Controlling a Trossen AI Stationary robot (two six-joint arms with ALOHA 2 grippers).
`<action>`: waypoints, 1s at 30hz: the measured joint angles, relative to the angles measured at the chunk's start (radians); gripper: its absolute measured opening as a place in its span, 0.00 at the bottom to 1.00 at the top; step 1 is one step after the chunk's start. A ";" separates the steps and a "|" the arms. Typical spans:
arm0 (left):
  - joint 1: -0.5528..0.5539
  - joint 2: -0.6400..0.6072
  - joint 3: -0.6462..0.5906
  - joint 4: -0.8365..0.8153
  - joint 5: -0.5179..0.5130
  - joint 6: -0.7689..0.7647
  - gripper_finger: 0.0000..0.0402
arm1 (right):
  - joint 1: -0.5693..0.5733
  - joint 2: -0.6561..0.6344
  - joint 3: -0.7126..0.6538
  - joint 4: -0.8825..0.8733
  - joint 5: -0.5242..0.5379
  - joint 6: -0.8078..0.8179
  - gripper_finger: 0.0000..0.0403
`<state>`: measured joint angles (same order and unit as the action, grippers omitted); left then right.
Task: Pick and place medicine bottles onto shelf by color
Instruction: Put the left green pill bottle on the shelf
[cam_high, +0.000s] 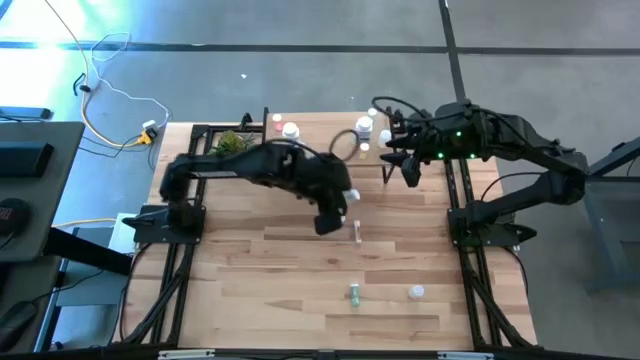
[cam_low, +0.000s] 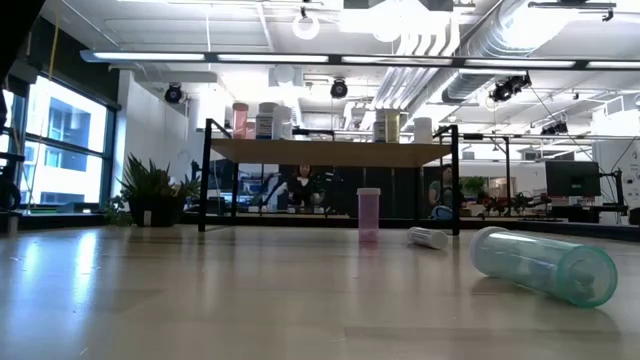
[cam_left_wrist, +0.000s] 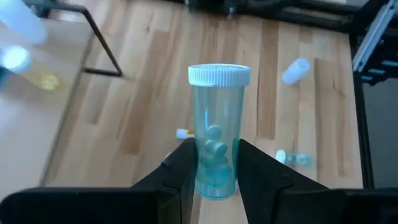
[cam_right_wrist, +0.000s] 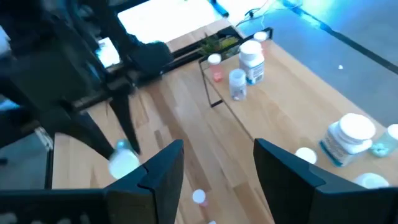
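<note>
The left claw (cam_left_wrist: 214, 177) is clamped on a green-tinted medicine bottle (cam_left_wrist: 216, 134) with a white cap, gripping its lower body; the bottle's long axis runs straight out from the fingers, cap away from the wrist, with a few round pills settled at the gripped end. In the high view this claw (cam_high: 333, 214) hangs over the middle of the table (cam_high: 250, 270), at about 6 o'clock from the shelf (cam_high: 320, 128), which stands along the table's 12 o'clock edge. On the shelf stand several bottles: a pink one (cam_low: 240, 120) and a wider white jar (cam_low: 268, 120) toward its left end, more white ones (cam_low: 388, 125) toward its right. Still on the table are a small pink vial (cam_low: 368, 214), upright well in front of the shelf, a white-capped bottle (cam_low: 428, 237) lying on its side beside it, and a green bottle (cam_low: 545, 265) lying flat, long axis running toward the shelf. A leafy plant (cam_high: 231, 143) sits at the shelf's 9 o'clock end. The right claw (cam_right_wrist: 214, 165) hovers with fingers well apart and empty over the shelf's 3 o'clock end.
</note>
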<state>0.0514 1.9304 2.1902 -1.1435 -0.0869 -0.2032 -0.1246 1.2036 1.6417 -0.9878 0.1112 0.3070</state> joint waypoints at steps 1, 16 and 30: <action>0.002 -0.017 0.000 0.002 -0.001 0.006 0.22 | -0.008 -0.008 0.000 -0.001 0.000 0.003 0.46; -0.007 -0.288 0.000 -0.159 -0.177 0.001 0.22 | -0.039 -0.033 0.000 0.085 -0.014 0.007 0.46; -0.093 -0.599 -0.593 0.120 -0.307 -0.205 0.22 | -0.039 0.031 0.000 0.253 -0.063 -0.086 0.46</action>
<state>-0.0418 1.3316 1.5968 -1.0238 -0.3938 -0.4080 -0.1635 1.2344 1.6417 -0.7351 0.0486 0.2212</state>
